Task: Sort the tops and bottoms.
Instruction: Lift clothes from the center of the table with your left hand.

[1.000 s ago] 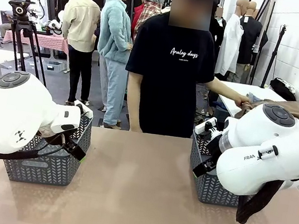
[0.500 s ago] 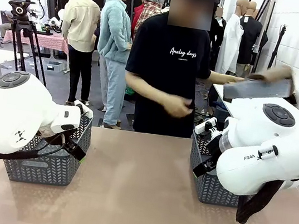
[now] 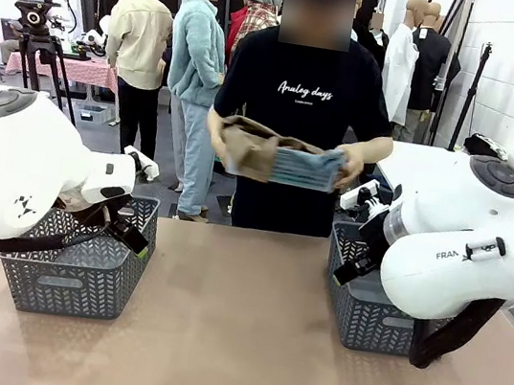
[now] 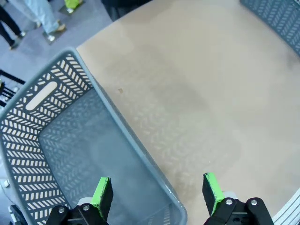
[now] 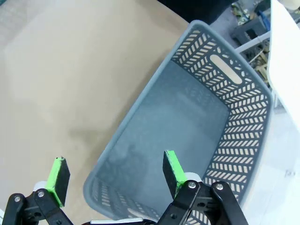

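Beyond the table's far edge, a person holds a folded stack of clothes in both hands at chest height. A tan khaki top (image 3: 250,143) lies on the stack's left. Light blue denim bottoms (image 3: 305,169) show at its right. My left gripper (image 4: 157,194) is open and hangs over the near rim of the left grey basket (image 4: 47,93), with nothing between its green pads. My right gripper (image 5: 116,172) is open too, hanging over the edge of the right grey basket (image 5: 225,70). Both baskets look empty inside.
The left basket (image 3: 80,273) and the right basket (image 3: 364,315) stand at the two sides of the brown table (image 3: 236,335). Bare tabletop lies between them. A white side table (image 3: 416,163) stands behind at the right.
The person took the clothes from the side table at the right and now holds them in front of the chest. Both arms have shifted slightly; the grippers stay open.
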`<state>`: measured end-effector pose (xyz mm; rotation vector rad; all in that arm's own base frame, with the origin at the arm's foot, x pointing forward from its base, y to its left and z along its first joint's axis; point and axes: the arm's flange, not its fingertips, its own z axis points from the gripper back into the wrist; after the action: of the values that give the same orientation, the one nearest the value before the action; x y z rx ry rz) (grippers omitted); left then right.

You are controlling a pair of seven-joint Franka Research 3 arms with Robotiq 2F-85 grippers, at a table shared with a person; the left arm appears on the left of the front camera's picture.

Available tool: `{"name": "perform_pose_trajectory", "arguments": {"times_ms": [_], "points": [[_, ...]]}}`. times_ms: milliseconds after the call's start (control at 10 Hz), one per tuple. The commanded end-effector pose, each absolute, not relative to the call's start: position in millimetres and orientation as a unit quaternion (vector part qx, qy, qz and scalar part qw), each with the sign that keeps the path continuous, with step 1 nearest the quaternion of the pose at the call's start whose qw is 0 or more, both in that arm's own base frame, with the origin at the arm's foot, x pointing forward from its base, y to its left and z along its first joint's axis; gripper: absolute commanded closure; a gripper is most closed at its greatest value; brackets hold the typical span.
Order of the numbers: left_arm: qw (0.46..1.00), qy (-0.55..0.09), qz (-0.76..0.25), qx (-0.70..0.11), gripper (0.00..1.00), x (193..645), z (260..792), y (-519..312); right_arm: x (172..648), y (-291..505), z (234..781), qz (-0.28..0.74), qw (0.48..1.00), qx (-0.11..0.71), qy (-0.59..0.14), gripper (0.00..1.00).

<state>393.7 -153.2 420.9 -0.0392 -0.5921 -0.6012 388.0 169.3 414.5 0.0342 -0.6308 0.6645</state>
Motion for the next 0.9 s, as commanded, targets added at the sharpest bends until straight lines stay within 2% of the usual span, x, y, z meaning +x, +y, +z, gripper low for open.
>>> {"name": "perform_pose_trajectory", "arguments": {"times_ms": [0, 100, 500, 800], "points": [[0.912, -0.278, -0.297, -0.046, 0.00, 386.8, 434.3, -141.6, 384.8, 156.8, 435.6, 0.310, 0.895, 0.043, -0.319, 0.00], [0.906, -0.294, -0.293, -0.081, 0.00, 363.9, 470.4, -124.8, 368.2, 126.1, 480.0, 0.279, 0.889, 0.081, -0.354, 0.00], [0.902, -0.310, -0.287, -0.092, 0.00, 340.7, 497.7, -98.4, 356.4, 101.0, 499.7, 0.271, 0.880, 0.122, -0.371, 0.00], [0.910, -0.290, -0.285, -0.085, 0.00, 331.0, 507.0, -82.7, 358.0, 87.9, 501.5, 0.262, 0.884, 0.123, -0.368, 0.00]]}}
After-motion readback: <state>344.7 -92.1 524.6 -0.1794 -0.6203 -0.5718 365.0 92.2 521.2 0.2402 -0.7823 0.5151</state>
